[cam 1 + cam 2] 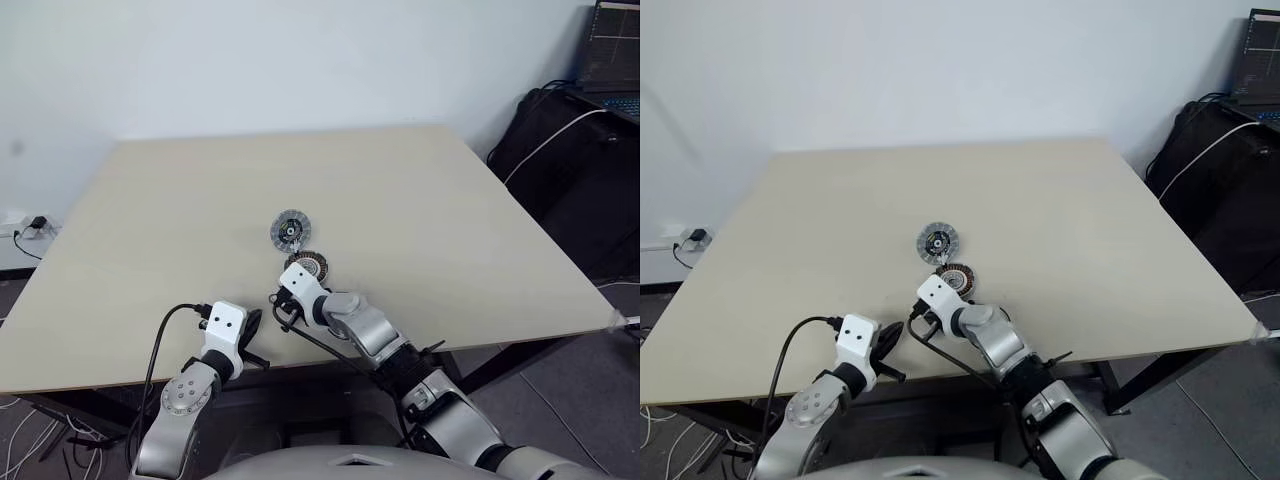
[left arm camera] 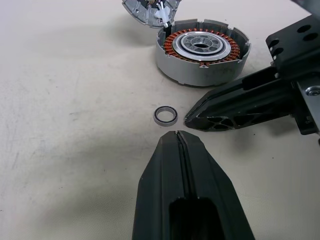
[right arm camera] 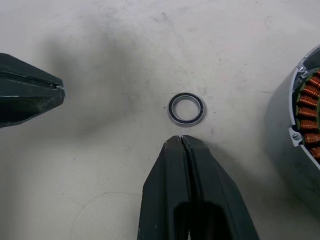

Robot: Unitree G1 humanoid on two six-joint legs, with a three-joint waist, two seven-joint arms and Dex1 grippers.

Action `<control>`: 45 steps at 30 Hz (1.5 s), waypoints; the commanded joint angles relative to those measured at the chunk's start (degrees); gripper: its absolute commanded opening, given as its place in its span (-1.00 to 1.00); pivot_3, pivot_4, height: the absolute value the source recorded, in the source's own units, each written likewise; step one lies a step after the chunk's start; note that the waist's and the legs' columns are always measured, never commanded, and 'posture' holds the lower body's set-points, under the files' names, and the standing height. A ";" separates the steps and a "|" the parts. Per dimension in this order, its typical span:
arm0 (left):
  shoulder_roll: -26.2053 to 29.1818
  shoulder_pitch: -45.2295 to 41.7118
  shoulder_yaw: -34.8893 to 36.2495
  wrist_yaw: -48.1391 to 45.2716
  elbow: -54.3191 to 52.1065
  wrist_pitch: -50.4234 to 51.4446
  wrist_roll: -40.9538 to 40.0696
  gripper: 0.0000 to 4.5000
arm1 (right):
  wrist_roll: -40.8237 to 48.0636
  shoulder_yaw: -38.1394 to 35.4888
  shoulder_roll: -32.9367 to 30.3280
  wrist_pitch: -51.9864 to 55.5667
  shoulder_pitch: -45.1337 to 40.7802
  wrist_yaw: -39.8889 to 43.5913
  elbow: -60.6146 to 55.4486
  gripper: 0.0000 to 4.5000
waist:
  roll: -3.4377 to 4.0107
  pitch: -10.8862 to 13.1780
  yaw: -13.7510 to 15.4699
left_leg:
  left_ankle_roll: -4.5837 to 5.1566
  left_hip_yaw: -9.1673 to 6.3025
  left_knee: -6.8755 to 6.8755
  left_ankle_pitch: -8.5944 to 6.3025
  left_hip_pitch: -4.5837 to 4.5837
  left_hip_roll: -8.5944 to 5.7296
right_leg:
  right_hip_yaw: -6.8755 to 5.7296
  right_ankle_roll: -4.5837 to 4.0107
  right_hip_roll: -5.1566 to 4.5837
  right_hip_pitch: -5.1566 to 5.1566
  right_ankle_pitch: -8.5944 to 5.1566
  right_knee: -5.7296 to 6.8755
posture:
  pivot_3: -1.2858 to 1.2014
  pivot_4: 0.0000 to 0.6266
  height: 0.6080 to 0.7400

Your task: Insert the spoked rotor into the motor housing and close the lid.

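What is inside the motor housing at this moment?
Inside the motor housing a ring of copper-orange windings surrounds a silvery centre with a dark hole. A spoked wheel lies in it, and no lid covers it. What is below the windings is hidden.

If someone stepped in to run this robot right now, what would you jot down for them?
Left gripper: shut, empty, just above the table.
Right gripper: shut, empty, tips just short of a small ring lying flat on the table.
Motor housing: open, copper windings showing, beside the right gripper.
Lid: lying apart, beyond the housing.
Done: rotor inserted.
Left: close the lid.
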 commanded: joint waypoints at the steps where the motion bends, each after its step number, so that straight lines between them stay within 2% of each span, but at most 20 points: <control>1: 0.02 -0.81 0.01 0.16 -2.61 -0.28 -0.42 -1.00 | 1.35 -0.89 -0.02 -0.42 -0.03 1.39 -6.66 -0.99 | 0.02 0.02 -0.01 | 0.00 -0.01 0.00 0.00 -0.01 0.00 | 0.00 0.00 0.00 0.00 0.00 0.00 | 0.03 -1.00 1.00; 9: 0.25 -1.06 0.37 -0.47 -1.04 -1.17 -0.67 -1.00 | 2.58 -1.95 -1.07 -0.18 0.15 2.10 -14.36 -0.99 | 0.01 0.01 0.01 | 0.00 -0.01 0.00 0.00 -0.01 0.00 | -0.01 0.11 -0.01 0.00 -0.07 0.00 | 0.03 -1.00 1.00; 13: 0.39 -0.97 0.61 -0.67 -0.27 -1.77 -0.75 -1.00 | 1.97 -1.05 -1.15 -0.20 -0.54 1.52 -13.81 -0.60 | 0.02 0.01 0.02 | 0.00 -0.02 0.00 0.00 -0.01 0.00 | -0.02 0.11 -0.01 0.00 -0.07 -0.01 | 0.03 -1.00 1.00; 20: 0.52 0.19 1.47 -0.23 0.22 -2.66 -1.03 -1.00 | 1.45 0.76 -1.05 -1.16 -1.15 1.81 -10.53 0.44 | 0.01 0.01 0.02 | -0.01 -0.02 0.00 0.00 -0.01 0.00 | -0.02 0.02 -0.01 -0.01 -0.02 0.00 | 0.03 -1.00 1.00; 33: 0.11 1.86 2.49 -0.13 0.90 -4.80 -1.19 -1.00 | 0.97 -0.80 2.70 -4.94 -4.67 -0.53 3.41 0.44 | 0.02 0.01 -0.03 | -0.01 -0.02 -0.01 0.00 0.00 0.00 | -0.02 -0.01 -0.01 -0.01 -0.01 0.00 | 0.03 -1.00 1.00; 45: -0.09 1.93 2.92 -0.36 3.26 -7.19 -1.39 -1.00 | 0.03 -1.81 4.05 -6.62 -5.79 -1.93 9.59 0.44 | 0.04 0.01 -0.10 | -0.03 -0.02 -0.02 0.01 0.01 0.00 | -0.02 -0.02 0.01 -0.01 0.00 0.02 | 0.03 -1.00 1.00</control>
